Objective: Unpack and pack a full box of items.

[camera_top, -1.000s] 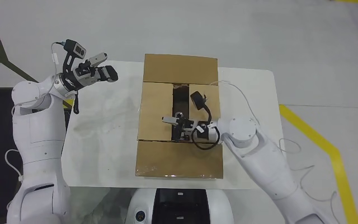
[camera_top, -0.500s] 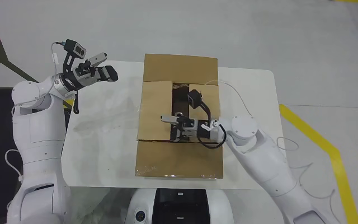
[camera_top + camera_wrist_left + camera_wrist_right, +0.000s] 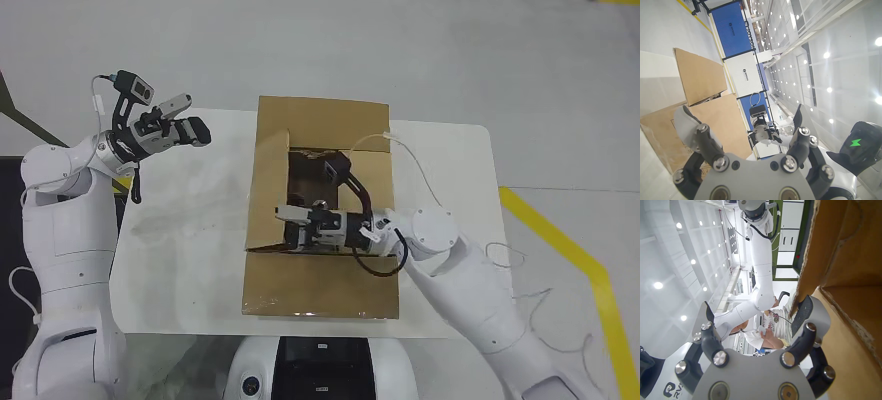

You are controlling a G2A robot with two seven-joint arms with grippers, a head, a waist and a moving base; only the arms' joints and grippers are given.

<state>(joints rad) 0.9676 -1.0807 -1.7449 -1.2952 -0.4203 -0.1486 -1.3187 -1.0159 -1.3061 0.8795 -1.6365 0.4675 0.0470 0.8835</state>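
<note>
A brown cardboard box stands mid-table in the top view, its far flap and near flap folded outward. My right gripper reaches over the dark opening and stands open against the left side flap, which is tilted up. In the right wrist view the right gripper is open, and one finger touches the flap's torn edge. My left gripper hangs open above the table's far left part. In its own view the left gripper holds nothing and faces the box.
The white table has bare room to the left of the box and a narrower strip to its right. The right side flap still lies over part of the opening. A white cable trails across it.
My right gripper has moved left across the box, pushing the left side flap up and outward, so the dark opening is wider. The left arm has not moved.
</note>
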